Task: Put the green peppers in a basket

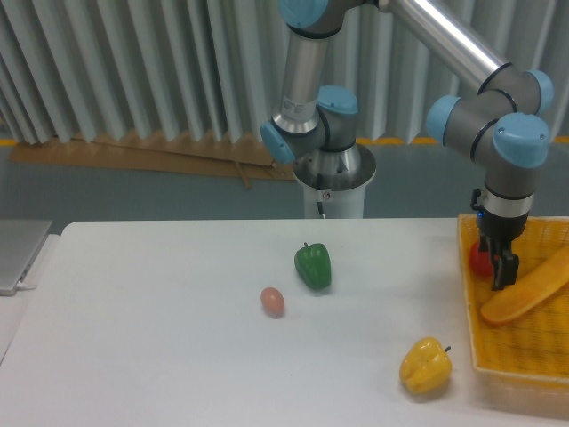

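The green pepper (313,265) stands on the white table near its middle, stem up, with nothing touching it. The yellow-orange mesh basket (471,347) sits at the right edge of the table. My gripper (496,267) hangs over the basket's far-left part, far to the right of the green pepper. Its dark fingers (502,271) point down just beside a red pepper (479,261) that lies in the basket. The fingers overlap from this side, so the gap between them does not show.
A yellow bell pepper (425,366) lies on the table just left of the basket's front corner. A small pinkish egg-shaped object (272,302) sits left of the green pepper. A long orange baguette-like item (526,286) lies in the basket. The arm's base (333,182) stands behind the table.
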